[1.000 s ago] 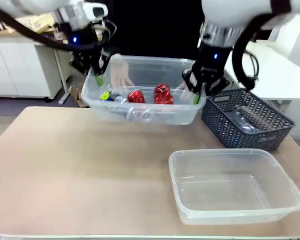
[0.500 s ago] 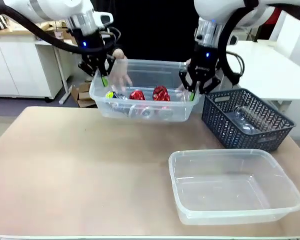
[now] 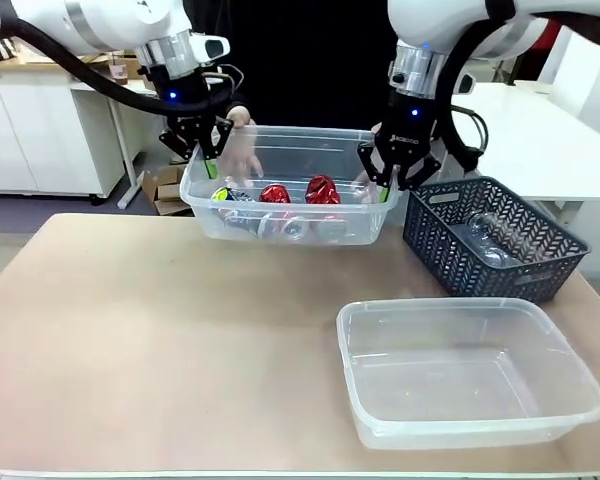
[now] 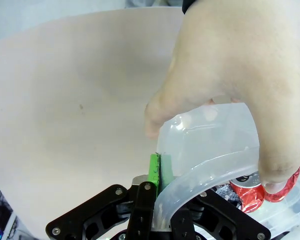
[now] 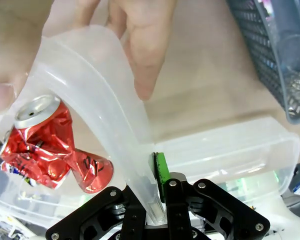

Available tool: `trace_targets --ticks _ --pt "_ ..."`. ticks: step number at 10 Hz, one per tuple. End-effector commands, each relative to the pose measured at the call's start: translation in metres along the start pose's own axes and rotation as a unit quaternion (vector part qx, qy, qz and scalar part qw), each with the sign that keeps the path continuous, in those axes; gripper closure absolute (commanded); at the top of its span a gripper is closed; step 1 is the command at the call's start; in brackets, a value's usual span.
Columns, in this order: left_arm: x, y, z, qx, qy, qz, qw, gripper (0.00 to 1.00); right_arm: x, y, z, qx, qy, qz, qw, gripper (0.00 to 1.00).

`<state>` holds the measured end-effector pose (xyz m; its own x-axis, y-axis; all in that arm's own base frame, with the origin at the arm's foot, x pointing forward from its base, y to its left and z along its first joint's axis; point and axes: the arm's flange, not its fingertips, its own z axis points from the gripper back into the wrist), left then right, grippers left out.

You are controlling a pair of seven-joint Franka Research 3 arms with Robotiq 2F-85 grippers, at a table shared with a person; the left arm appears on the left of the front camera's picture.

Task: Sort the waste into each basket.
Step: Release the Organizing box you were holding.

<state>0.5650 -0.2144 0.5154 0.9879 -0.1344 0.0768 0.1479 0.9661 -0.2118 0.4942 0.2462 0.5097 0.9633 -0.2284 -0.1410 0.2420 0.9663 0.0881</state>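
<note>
The far tub, a clear plastic one, is held up above the far edge of the table, level, with crushed red cans lying along its floor. The left gripper is clamped on the tub's left end and the right gripper on its right end. In the left wrist view the left gripper has its green pads pinched narrowly on the rolled rim. In the right wrist view the right gripper likewise nips the tub wall, with one crushed can just inside. A person's hand grips the tub beside each gripper: knuckles over the rim at the left end, fingers against the wall at the right. To the right, near the far tub but apart from it, stands the dark blue basket holding a clear bottle. The near tub stands upright at the table's front right, with nothing in it. The table is a pale tan board, with a small brown mark on it. Beyond it are white cabinets at left, a white counter at right and a cardboard box on the floor. The far tub's base hangs clear of the table. A small yellow-and-blue item at its left end is too indistinct to identify. The person's torso is dark and cut off by the top edge of the front view.
</note>
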Motion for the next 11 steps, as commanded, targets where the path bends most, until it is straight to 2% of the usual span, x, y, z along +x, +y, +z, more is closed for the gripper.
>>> trace_targets --ticks 1,9,10,11 --pt "-0.002 0.001 0.006 0.001 -0.006 0.000 1.000 0.97 0.001 0.000 0.000 0.001 0.001 -0.001 1.000 0.95" --pt "0.000 0.000 0.000 0.000 0.000 0.000 1.000 0.97 0.000 0.000 0.001 0.000 0.000 0.000 1.000 0.95" --pt "-0.006 -0.005 0.000 -0.002 0.012 -0.006 1.000 0.38 0.000 0.000 -0.003 0.003 -0.002 0.005 1.000 0.39" --pt "-0.011 -0.008 0.001 -0.013 0.014 -0.009 1.000 0.38 -0.002 0.003 -0.002 -0.002 -0.011 0.016 1.000 0.39"
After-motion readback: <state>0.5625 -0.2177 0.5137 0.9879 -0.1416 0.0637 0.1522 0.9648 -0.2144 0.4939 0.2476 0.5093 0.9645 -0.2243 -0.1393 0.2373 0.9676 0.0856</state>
